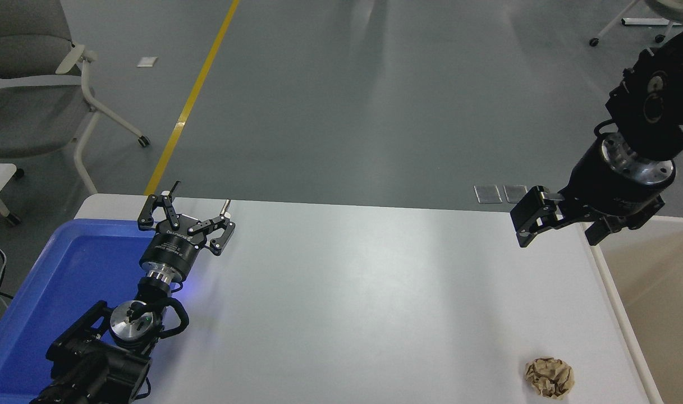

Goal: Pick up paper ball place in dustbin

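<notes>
Landmark: the dustbin (655, 292), cream-beige, stood off the table's right edge; only its left wall and part of the inside showed.

Paper ball: the paper ball (549, 377) lay on the white table (363, 292), just left of the dustbin's near stretch of rim, close to the table's front edge. Nothing touched it.

Right gripper: the right gripper (560, 227) hung above the table's far right corner, beside the dustbin's far left rim and well apart from the ball. Fingers spread wide, one pad toward the table, the other over the bin rim; nothing between them.

Left gripper: the left gripper (187, 221) sat parked far to the left of the dustbin, over the inner edge of the blue tray (49, 292). Fingers splayed open, empty.

Stage (judged): pick not yet begun; the ball was on the table and the bin, so far as visible, held nothing.

Handling (judged): crumpled tan paper, very light, soft, springy. Would crush somewhat under the pads rather than slip; wrinkles should give grip. Not fragile. Could skid or roll if nudged by one finger first.

Where to hold (judged): across the widest middle, from above, fingers straddling both sides evenly before closing.

Risk (judged): the ball lay near the table's front edge; a glancing touch might push it off.
</notes>
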{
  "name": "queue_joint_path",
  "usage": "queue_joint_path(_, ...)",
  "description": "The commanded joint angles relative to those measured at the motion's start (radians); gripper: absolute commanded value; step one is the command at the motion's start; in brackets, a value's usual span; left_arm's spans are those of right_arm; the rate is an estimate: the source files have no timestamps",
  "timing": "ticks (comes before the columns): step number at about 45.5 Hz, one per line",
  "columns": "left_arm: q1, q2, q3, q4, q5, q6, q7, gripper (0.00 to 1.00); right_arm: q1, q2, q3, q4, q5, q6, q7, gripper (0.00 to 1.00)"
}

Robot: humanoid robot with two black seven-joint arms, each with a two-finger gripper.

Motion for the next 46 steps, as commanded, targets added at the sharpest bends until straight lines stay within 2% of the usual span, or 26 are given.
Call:
queue_joint_path(1,0.0,0.0,0.0,0.0,0.0,0.0,0.0,0.99,-0.013,0.009,0.0,-0.006,0.0,0.0,0.0,1.0)
queue_joint_path(17,0.0,0.0,0.0,0.0,0.001,0.0,0.0,0.99,-0.024,0.031,0.002,-0.028,0.0,0.0,0.0,1.0)
queue_joint_path(46,0.0,0.0,0.0,0.0,0.001,0.0,0.0,0.99,-0.079,-0.051,0.052,-0.098,0.006,0.003,0.005,1.0)
